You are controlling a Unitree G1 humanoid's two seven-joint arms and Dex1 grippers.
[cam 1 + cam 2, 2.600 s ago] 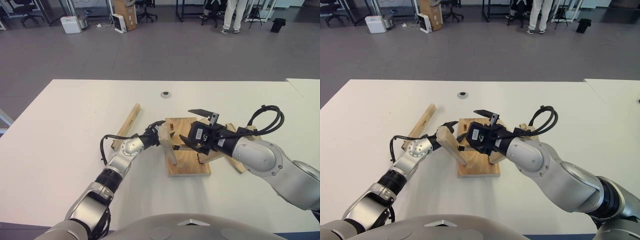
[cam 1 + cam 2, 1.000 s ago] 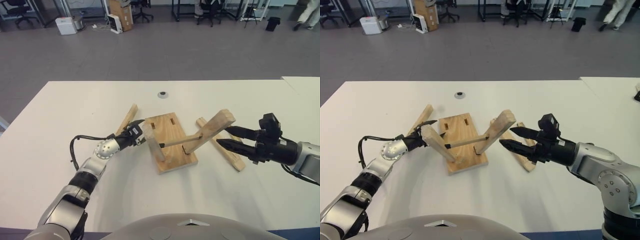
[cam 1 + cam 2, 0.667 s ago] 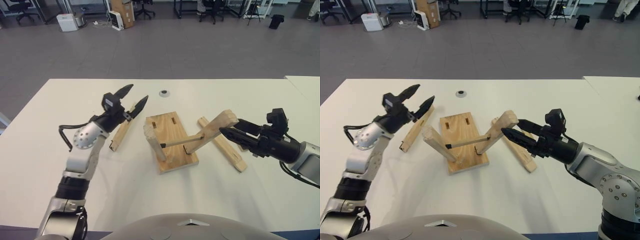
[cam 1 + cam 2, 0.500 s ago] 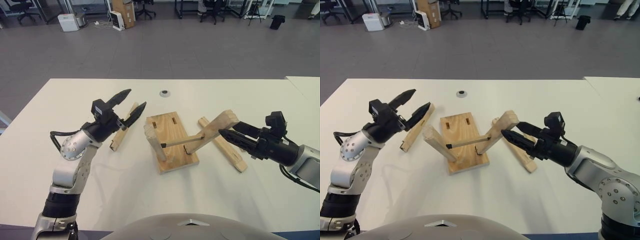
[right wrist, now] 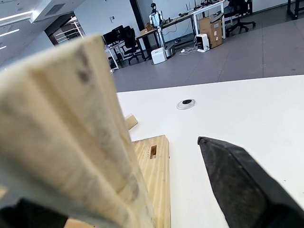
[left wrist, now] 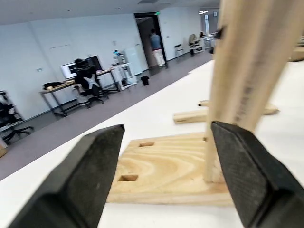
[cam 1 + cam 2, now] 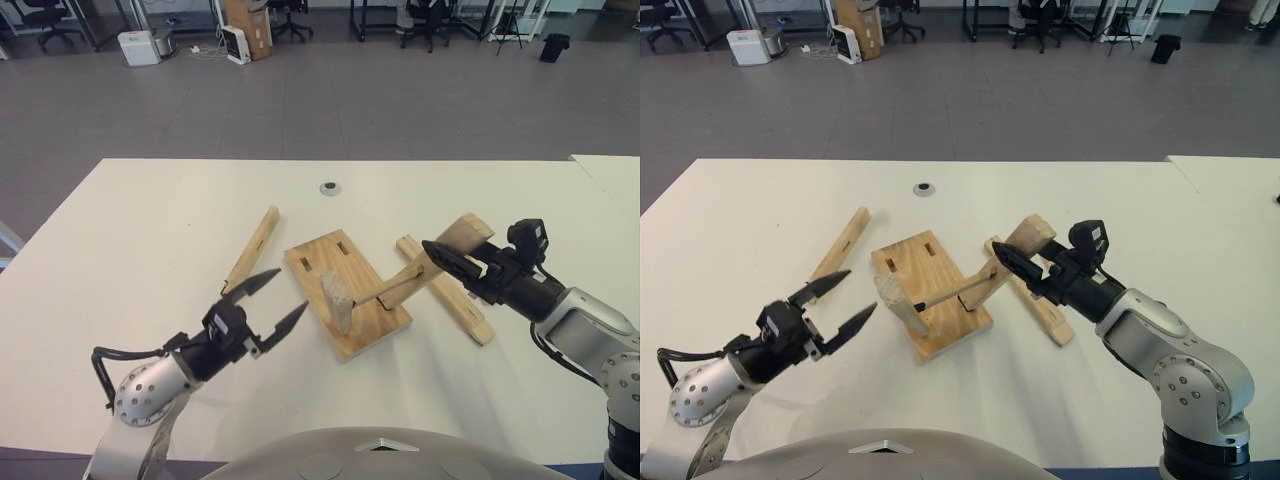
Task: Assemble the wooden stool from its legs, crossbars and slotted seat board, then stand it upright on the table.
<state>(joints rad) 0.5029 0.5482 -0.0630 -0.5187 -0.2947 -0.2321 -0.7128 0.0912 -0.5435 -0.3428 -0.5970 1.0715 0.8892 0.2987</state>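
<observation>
The board [image 7: 325,268] lies flat in the middle of the worktop [image 7: 150,230]. One leg [image 7: 337,300] stands upright on its near half. A second leg [image 7: 408,280] has its foot at the board's right edge and leans up and away to the right. A thin crossbar [image 7: 950,293] runs between the two legs.

The right gripper [image 7: 440,260] is at the upper part of the leaning leg. Its fingers are apart, one on each side of the wood, and the wrist view shows a gap between the leg and one finger [image 5: 237,185].

The left gripper [image 7: 291,290] hovers just off the board's near-left side, fingers spread and holding nothing, pointing at the upright leg.

A loose leg [image 7: 252,250] lies left of the board. Another wooden piece [image 7: 465,315] lies flat to its right.
</observation>
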